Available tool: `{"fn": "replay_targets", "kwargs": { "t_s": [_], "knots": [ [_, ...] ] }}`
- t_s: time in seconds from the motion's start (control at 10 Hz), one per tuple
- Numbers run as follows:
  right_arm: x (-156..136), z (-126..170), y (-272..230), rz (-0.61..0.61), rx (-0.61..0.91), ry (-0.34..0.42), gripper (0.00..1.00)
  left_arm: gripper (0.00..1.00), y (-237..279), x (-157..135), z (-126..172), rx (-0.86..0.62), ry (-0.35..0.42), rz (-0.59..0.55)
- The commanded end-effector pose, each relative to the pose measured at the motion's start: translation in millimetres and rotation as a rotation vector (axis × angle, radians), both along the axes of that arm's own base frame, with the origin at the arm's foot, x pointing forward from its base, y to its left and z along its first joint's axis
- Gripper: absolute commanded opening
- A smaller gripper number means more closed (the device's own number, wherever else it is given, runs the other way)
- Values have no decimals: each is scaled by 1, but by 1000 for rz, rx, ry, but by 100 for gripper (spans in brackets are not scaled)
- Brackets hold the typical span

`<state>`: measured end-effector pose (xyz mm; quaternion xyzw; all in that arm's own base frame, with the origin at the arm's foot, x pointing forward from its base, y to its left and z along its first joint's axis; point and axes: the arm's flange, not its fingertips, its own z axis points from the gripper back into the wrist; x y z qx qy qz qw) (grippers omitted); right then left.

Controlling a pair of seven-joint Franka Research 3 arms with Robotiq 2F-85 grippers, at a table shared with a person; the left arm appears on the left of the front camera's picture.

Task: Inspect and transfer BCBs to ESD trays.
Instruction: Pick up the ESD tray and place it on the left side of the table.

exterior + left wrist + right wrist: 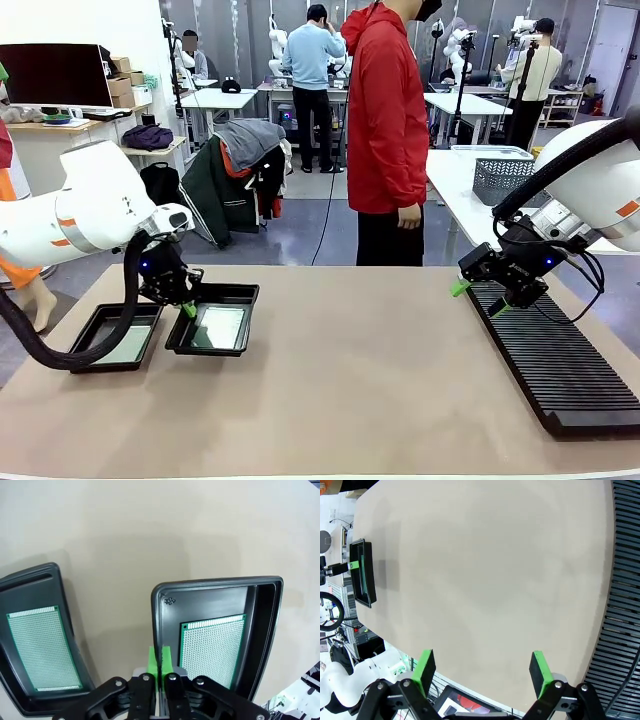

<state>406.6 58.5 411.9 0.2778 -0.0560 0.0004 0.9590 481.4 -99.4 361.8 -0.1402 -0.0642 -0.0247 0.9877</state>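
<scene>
Two black ESD trays are side by side at the table's left, the left tray (98, 320) on the table and the right tray (236, 293) held just above it by my left gripper. Each holds one green BCB, lying flat: one (130, 345) in the left, one (218, 327) in the right. My left gripper (188, 308) is shut, its green pads meeting right at the right tray's left rim (156, 615). The rim is pinched between them. The left wrist view shows both BCBs (44, 650) (212, 650). My right gripper (478, 299) hangs open and empty over the far end of the rack; its pads (426, 667) stand wide apart.
A long black ribbed rack (560, 370) lies along the table's right side. A person in a red jacket (385, 120) stands at the far edge. A grey mesh basket (500, 175) sits on a table behind. The table's middle is bare tan surface (350, 380).
</scene>
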Motion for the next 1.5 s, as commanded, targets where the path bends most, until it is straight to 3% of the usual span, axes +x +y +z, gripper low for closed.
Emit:
{"fn": "replay_targets", "kwargs": {
  "t_s": [0.0,1.4],
  "knots": [
    [0,1,3,-14,2,0,100,3,15,-6,-4,-20,-5,-5],
    [0,1,3,-14,2,0,100,3,37,12,-60,-29,6,33]
  ]
}}
